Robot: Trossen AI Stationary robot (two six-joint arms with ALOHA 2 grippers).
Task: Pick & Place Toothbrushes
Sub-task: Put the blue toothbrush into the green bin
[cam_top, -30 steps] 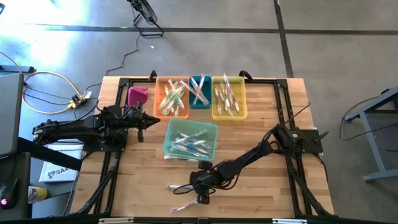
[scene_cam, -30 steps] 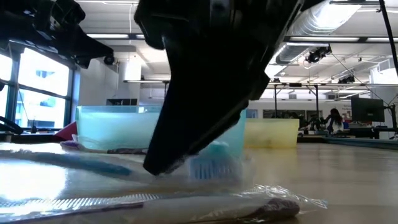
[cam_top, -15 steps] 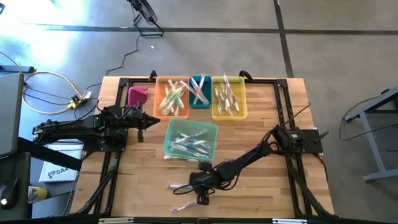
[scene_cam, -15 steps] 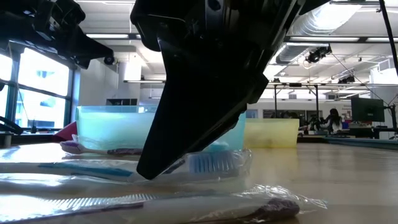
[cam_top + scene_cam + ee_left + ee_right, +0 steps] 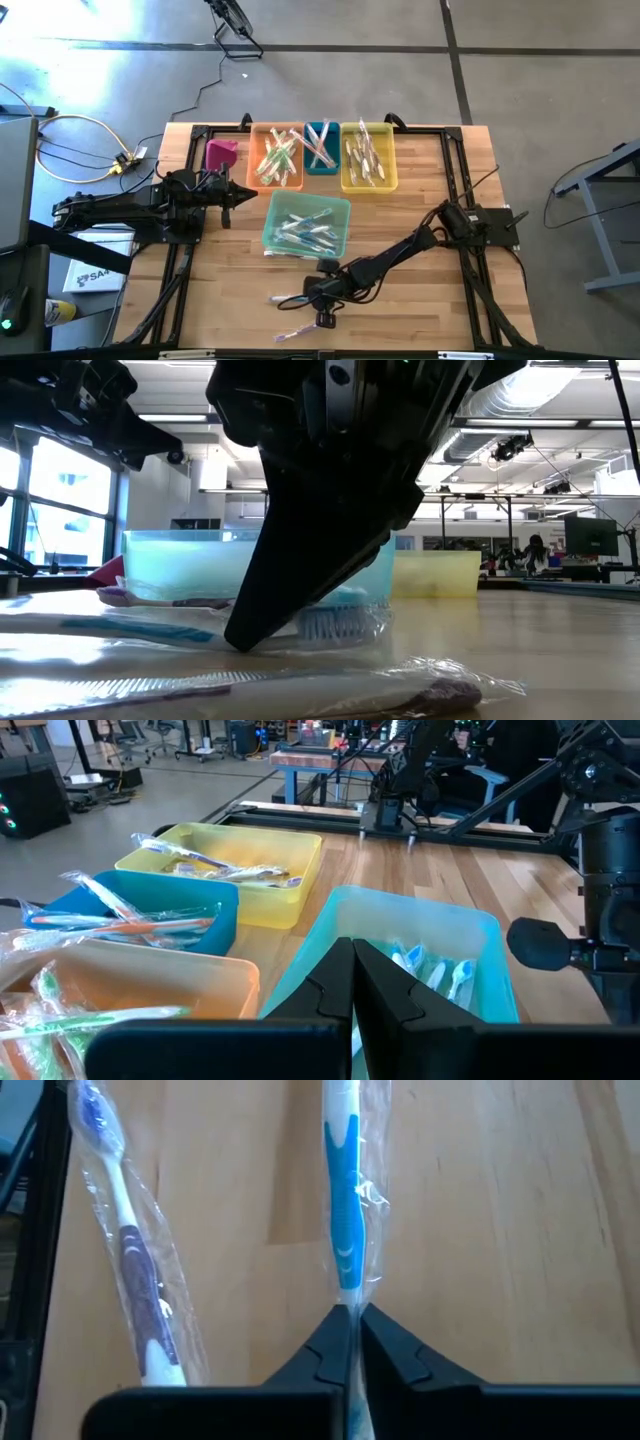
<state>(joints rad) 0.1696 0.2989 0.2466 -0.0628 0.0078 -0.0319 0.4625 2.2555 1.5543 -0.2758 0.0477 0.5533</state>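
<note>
A blue-and-white toothbrush (image 5: 343, 1230) in a clear wrapper lies on the table near its front edge, with my right gripper (image 5: 349, 1320) shut on it. Its bristle head (image 5: 335, 622) shows in the low view beside the dark finger (image 5: 300, 560). A purple toothbrush (image 5: 130, 1260), also wrapped, lies flat on the wood closer to the front edge. My left gripper (image 5: 352, 960) waits shut at the table's left, by the bins. More toothbrushes lie in the orange (image 5: 277, 157), blue (image 5: 321, 148), yellow (image 5: 368, 156) and light teal (image 5: 306, 223) bins. My right gripper pinches the wrapped blue toothbrush between its two fingers at the lower end of the blue grip (image 5: 347, 1295), close to the bristle head. The fingers slant down from the table's right, and the handle runs on ahead of them. The toothbrush lies flat on the table.
A small pink bin (image 5: 221, 153) stands left of the orange one. The four bins fill the table's far middle. Black frame rails (image 5: 455, 170) run along the table's edges. Bare wood lies right of my right arm (image 5: 400, 255).
My right gripper has shut on the blue toothbrush; in the low view its dark finger has shifted a little lower and to the left against the wrapper. The toothbrush has stayed on the table.
</note>
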